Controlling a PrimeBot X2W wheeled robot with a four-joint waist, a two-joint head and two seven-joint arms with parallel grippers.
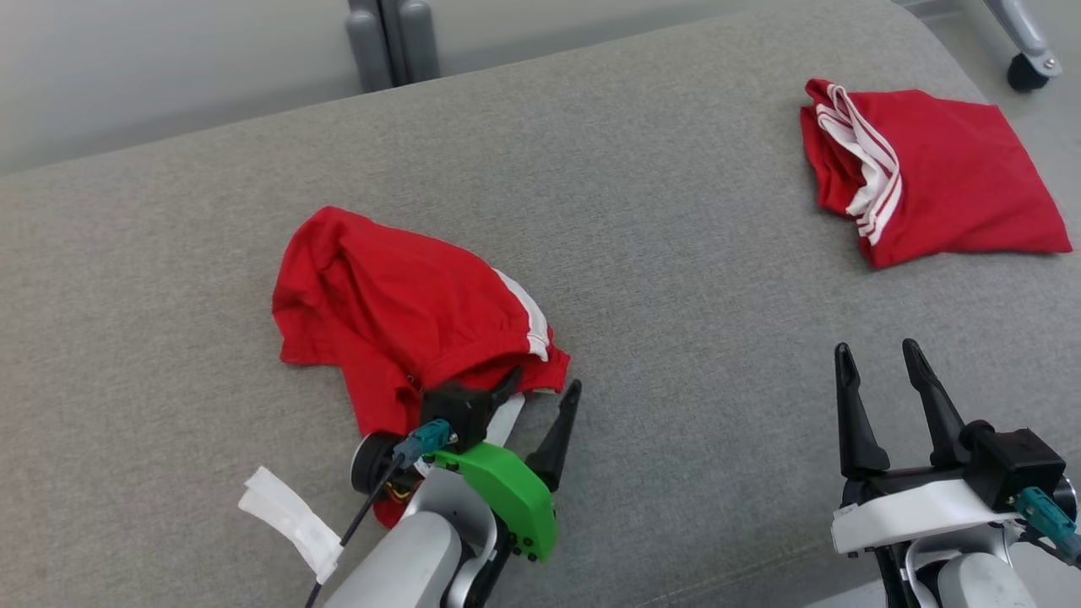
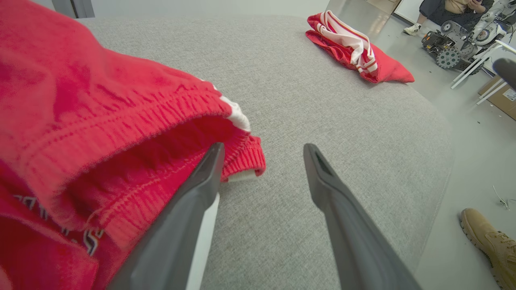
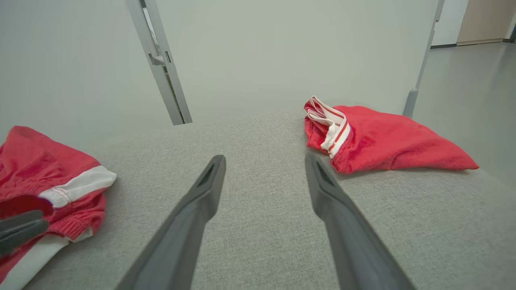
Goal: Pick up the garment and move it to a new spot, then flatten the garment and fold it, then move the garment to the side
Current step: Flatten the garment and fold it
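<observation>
Red garment (image 1: 397, 312) lies crumpled; left arm (image 1: 405, 553) reaches low to its waistband, jaws wide; right arm (image 1: 971, 583) hovers aside, jaws wide.

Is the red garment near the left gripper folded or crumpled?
Crumpled: the red garment lies bunched with uneven wrinkles and loose edges, touching the open left gripper.

Head camera looks down from above the near edge of the grey cushion (image 1: 676, 169). Left wrist camera low, right against the crumpled red garment (image 2: 80, 121), facing the far right corner. Right wrist camera low, facing the far edge. All share the folded red garment (image 1: 937, 177).
</observation>
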